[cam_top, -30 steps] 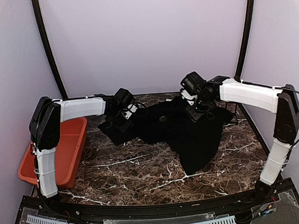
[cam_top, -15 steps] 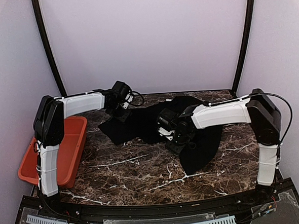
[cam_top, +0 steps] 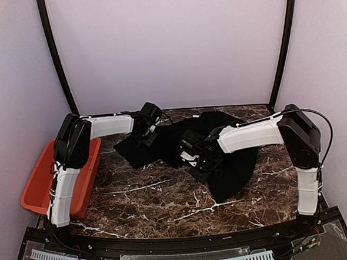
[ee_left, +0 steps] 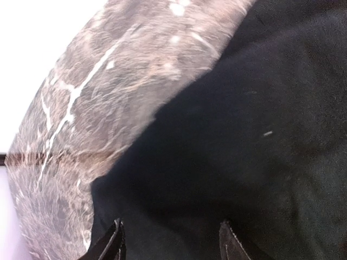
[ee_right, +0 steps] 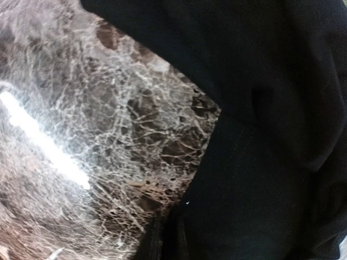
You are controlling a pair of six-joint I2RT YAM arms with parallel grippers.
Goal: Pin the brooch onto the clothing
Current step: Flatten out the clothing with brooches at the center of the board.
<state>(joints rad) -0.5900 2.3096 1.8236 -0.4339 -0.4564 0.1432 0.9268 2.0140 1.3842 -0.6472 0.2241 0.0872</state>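
Observation:
The clothing (cam_top: 240, 161), a black T-shirt, lies crumpled across the back of the marble table (cam_top: 166, 201). My left gripper (cam_top: 145, 137) hovers over its left part. In the left wrist view the left gripper (ee_left: 172, 244) is open, both tips spread above plain black cloth (ee_left: 244, 135) with nothing between them. My right gripper (cam_top: 200, 167) is down at the shirt's front edge near the middle. In the right wrist view the right gripper (ee_right: 168, 244) has its dark jaws pinched close together on the cloth's hem (ee_right: 260, 179), where it meets the marble. The brooch is out of view.
An orange-red bin (cam_top: 82, 177) sits at the table's left edge beside the left arm's base. Two black frame posts (cam_top: 54, 55) rise at the back corners, with pale walls close behind and on both sides.
My right arm has swung from the back right down to the shirt's front edge, and its jaws have closed there. The left gripper has shifted slightly over the shirt and stays open.

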